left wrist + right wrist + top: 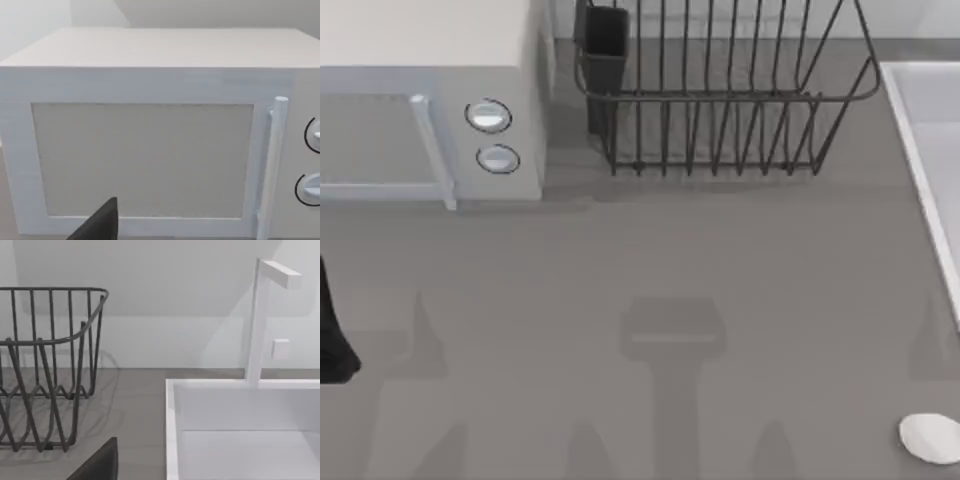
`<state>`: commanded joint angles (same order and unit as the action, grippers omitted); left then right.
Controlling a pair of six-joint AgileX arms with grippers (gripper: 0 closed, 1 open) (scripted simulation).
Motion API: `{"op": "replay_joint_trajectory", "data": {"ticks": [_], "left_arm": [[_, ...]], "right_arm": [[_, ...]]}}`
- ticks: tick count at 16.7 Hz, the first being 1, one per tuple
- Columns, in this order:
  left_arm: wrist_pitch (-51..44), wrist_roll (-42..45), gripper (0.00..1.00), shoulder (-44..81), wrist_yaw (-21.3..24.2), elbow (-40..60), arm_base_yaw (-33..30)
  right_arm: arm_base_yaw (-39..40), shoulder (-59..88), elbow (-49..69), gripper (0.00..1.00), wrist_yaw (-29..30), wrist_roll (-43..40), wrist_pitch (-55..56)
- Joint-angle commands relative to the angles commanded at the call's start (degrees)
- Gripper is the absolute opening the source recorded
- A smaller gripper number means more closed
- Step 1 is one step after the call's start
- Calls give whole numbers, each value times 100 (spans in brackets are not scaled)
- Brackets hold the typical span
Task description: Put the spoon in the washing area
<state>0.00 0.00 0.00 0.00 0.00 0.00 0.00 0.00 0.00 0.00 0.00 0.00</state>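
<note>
The spoon [930, 438] lies on the grey counter at the front right corner of the top view; its glossy white oval bowl shows, and its handle is out of sight. The washing area is the pale sink [918, 150] with a raised white rim [171, 430] along the right edge, well behind the spoon. A white faucet [256, 320] stands at its back. My left arm [332, 345] sits parked at the left edge, and a dark tip of my left gripper [100, 225] faces the microwave. A dark tip of my right gripper [100, 465] points at the counter between rack and sink.
A white microwave [430, 100] with a handle [274, 160] and two round knobs [488, 116] stands at the back left. A dark wire dish rack [720, 100] holding a dark cup [605, 40] stands at the back middle. Open grey counter [650, 300] lies in front.
</note>
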Motion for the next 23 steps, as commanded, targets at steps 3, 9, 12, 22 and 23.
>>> {"op": "replay_joint_trajectory", "data": {"ticks": [3,9,12,22,23], "left_arm": [[0,0,100,0,0,0,0],[0,0,100,0,0,0,0],[0,0,100,0,0,0,0],[0,0,100,0,0,0,0],[0,0,100,0,0,0,0]], "right_arm": [[-5,65,53,100,1,-67,-61],[-68,1556,1094,100,-5,-1678,-1352],[-124,2877,1837,100,-10,-3262,-2422],[-343,6781,4125,100,14,-8054,-5663],[-358,7007,4289,100,19,-8331,-5843]]}}
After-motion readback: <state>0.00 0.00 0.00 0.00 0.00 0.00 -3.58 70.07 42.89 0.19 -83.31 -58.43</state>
